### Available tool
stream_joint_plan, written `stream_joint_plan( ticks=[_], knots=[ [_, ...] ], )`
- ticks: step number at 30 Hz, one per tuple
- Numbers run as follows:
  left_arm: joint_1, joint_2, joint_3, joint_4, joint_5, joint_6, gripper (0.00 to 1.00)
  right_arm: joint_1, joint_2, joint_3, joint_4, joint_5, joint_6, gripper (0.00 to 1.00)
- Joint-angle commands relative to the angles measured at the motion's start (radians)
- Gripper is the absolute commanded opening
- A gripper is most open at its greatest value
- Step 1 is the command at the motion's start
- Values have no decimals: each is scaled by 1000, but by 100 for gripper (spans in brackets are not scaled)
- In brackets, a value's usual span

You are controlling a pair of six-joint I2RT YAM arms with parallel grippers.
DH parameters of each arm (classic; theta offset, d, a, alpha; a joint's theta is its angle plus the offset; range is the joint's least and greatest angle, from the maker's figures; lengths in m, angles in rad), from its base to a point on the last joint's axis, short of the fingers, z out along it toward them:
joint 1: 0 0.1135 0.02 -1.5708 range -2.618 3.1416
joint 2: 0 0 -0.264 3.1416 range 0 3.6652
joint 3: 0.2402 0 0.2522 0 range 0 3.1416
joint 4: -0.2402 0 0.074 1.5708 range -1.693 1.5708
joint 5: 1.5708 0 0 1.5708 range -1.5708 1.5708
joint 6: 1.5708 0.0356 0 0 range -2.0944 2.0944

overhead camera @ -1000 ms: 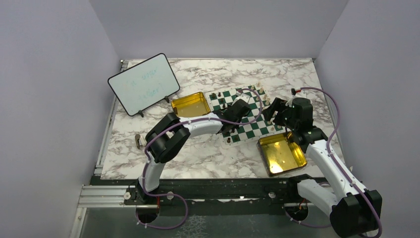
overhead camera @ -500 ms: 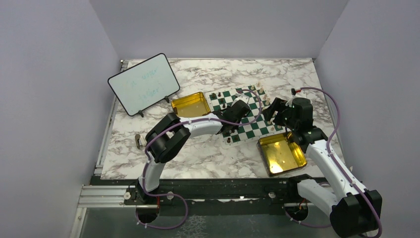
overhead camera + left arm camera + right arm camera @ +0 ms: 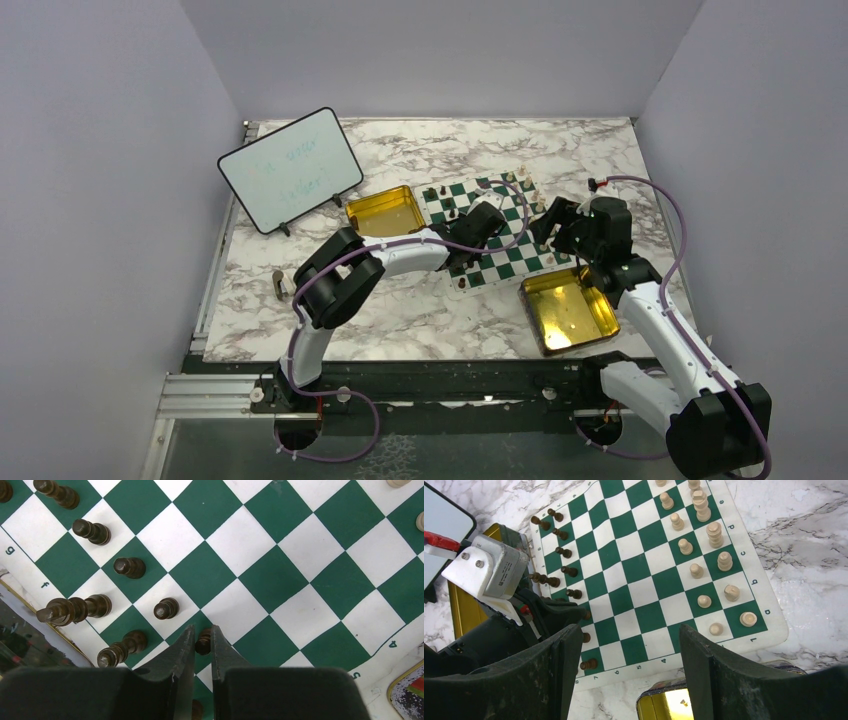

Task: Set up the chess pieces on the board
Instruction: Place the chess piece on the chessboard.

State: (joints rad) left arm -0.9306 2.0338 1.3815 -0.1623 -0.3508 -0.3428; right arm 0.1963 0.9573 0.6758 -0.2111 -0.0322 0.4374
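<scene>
The left hand [image 3: 203, 629] is seen with its fingers drawn almost together, clamped on a dark pawn [image 3: 203, 643] that stands on the board [image 3: 280, 570] beside other dark pieces [image 3: 129, 567]. The right hand [image 3: 629, 630] is held wide apart above the board's edge, with nothing gripped. Cream pieces [image 3: 696, 571] are lined along the opposite side. The board is laid on a marble table [image 3: 804, 540] between two gold tins [image 3: 385, 210], with a whiteboard [image 3: 290, 168] propped further left
</scene>
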Motion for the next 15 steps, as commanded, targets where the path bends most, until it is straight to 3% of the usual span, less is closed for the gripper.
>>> stream_joint_plan(
  ticks=[1,15],
  knots=[
    [1,-13,-12,-15,-52,17,13,-5,-4,5,15,-18,9,75],
    [1,-16,-15,-20,-73,24,13,-5,1,0,21,-23,14,75]
  ],
)
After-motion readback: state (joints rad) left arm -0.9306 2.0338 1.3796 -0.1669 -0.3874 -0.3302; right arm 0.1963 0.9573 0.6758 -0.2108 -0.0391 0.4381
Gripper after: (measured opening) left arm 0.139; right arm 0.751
